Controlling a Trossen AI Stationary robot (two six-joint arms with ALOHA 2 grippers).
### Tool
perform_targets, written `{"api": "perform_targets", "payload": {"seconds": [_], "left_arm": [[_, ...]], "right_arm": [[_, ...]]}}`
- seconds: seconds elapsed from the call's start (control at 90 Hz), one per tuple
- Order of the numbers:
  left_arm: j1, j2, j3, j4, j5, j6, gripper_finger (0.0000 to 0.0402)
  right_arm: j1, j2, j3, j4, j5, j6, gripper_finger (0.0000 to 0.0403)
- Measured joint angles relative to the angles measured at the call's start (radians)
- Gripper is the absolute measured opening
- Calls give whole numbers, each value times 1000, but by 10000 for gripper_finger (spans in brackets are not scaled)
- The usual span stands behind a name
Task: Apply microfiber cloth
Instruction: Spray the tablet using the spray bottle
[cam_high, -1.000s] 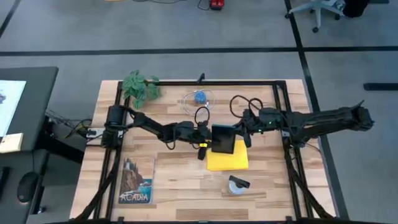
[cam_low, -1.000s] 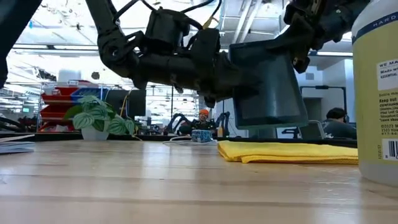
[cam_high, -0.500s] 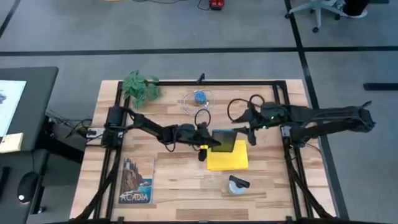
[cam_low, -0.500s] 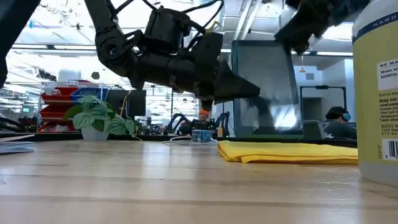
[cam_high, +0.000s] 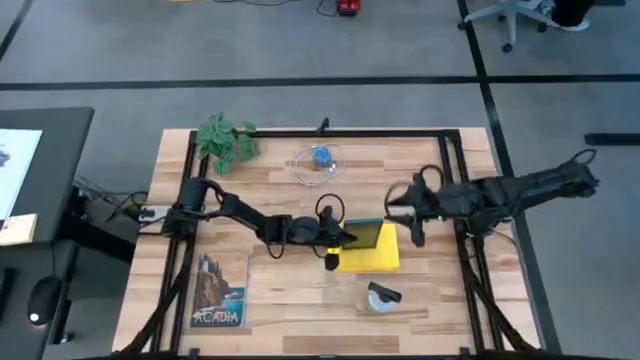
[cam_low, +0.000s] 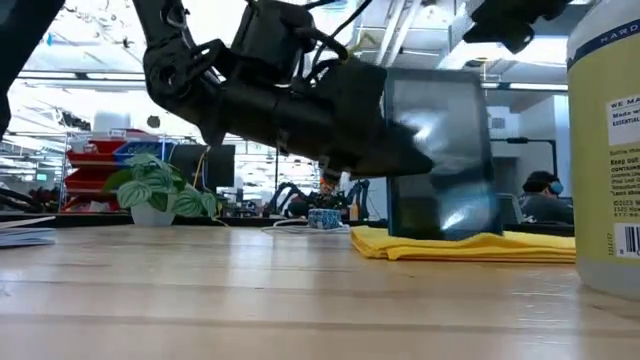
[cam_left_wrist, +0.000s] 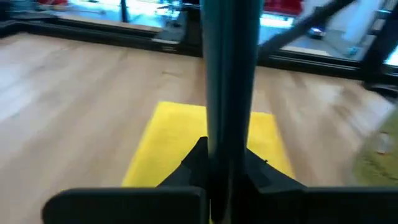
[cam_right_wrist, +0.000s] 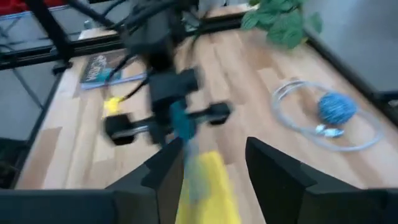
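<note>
At centre frame, the left gripper (cam_high: 345, 236) clamps the dark tablet (cam_low: 440, 150) upright on edge over the microfiber cloth (cam_high: 367, 259), apparently readying its screen for wiping. The right gripper (cam_high: 393, 211), fingers spread and empty, hovers just beside it.

My left arm reaches low across the table toward centre, wrist near level. My left gripper (cam_high: 349, 238) has its fingers clamped on a thin dark panel, held edge-on and upright. My right arm extends in from the right side, raised; my right gripper (cam_high: 392, 207) has its fingers spread, gripping nothing.
</note>
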Motion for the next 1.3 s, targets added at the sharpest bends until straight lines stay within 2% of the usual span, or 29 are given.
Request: {"api": "perform_targets", "payload": {"seconds": [0.133, 0.456, 0.611, 0.833, 1.033, 1.189, 1.244, 1.3], "left_arm": [[22, -2, -40, 2, -5, -22, 4], [59, -29, -179, 61, -99, -77, 4], [74, -99, -254, 39, -166, -69, 4], [85, -230, -348, -39, -198, -40, 4], [50, -336, -349, -124, -208, 10, 4], [18, -398, -307, -255, -197, 35, 3], [12, -403, -280, -291, -174, 37, 3], [12, -400, -254, -341, -108, 30, 3]], "right_arm": [[94, 45, -28, 2, 97, 84, 142], [231, 106, -36, 6, 222, 176, 134], [255, 107, -36, 5, 229, 202, 134], [276, 103, -36, -2, 273, 197, 133], [328, 24, -36, -10, 348, 196, 133], [429, -37, -1, -45, 518, 180, 121], [476, -47, 23, -54, 557, 155, 111], [521, -49, 50, -52, 583, 125, 100]]}}
